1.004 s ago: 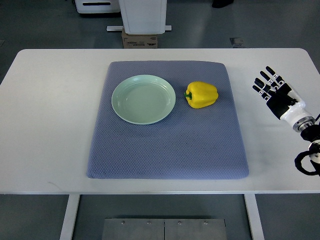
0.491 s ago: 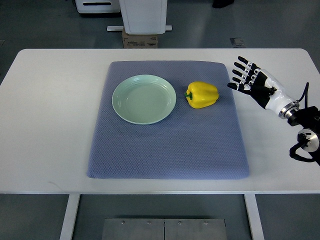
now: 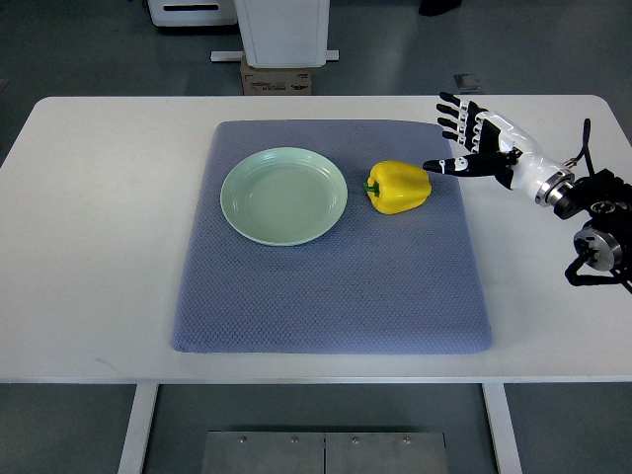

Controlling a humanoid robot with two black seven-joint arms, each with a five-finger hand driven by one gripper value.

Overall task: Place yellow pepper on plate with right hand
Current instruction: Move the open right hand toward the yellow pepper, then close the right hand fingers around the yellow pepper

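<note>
Beside the yellow pepper [image 3: 399, 187] my right hand [image 3: 470, 141] hovers, fingers spread wide, holding nothing, ready to grasp; plate [image 3: 283, 196] waits empty.

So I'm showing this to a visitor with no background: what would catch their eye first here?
Probably the yellow pepper, bright against the blue-grey mat, lying just right of the empty green plate. Next, the right hand, black and white with fingers spread, reaching in from the right edge, its thumb close to the pepper.
</note>
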